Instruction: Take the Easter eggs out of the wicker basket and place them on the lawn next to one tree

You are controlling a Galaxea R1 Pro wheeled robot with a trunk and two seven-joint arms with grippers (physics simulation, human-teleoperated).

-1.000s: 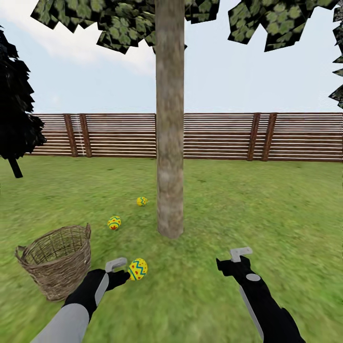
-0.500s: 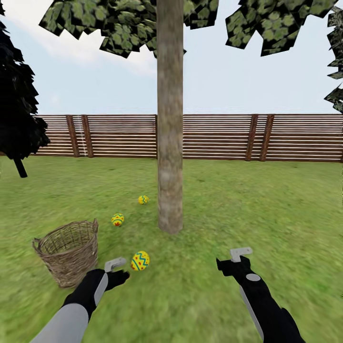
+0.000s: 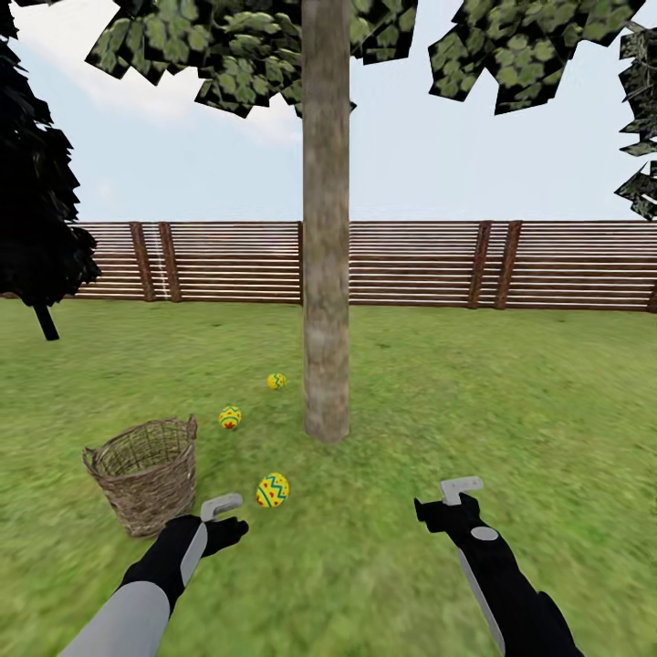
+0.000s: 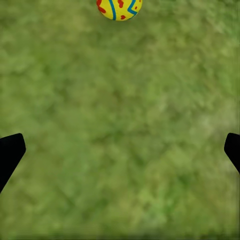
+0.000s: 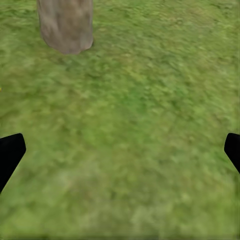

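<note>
Three yellow Easter eggs lie on the lawn [image 3: 383,547] left of the tree [image 3: 326,274]: one near the trunk [image 3: 276,380], one further out [image 3: 230,417], and the nearest [image 3: 272,490] just beyond my left gripper [image 3: 232,516]. That gripper is open and holds nothing; in the left wrist view the egg [image 4: 119,7] lies on grass ahead of the spread fingers [image 4: 10,155]. The wicker basket [image 3: 146,474] stands upright to the left, with no egg showing in its open top. My right gripper [image 3: 444,498] hangs open over bare grass, the trunk base [image 5: 65,25] ahead of it.
A brown slat fence [image 3: 411,263] closes the garden behind the tree. A dark cone-shaped tree [image 3: 36,210] stands at the far left. Open grass stretches to the right of the trunk and around both arms.
The egg that sat at my left fingertips now lies on the grass, apart from the open gripper. The whole picture has shifted as the camera drew back; the right arm holds its pose.
</note>
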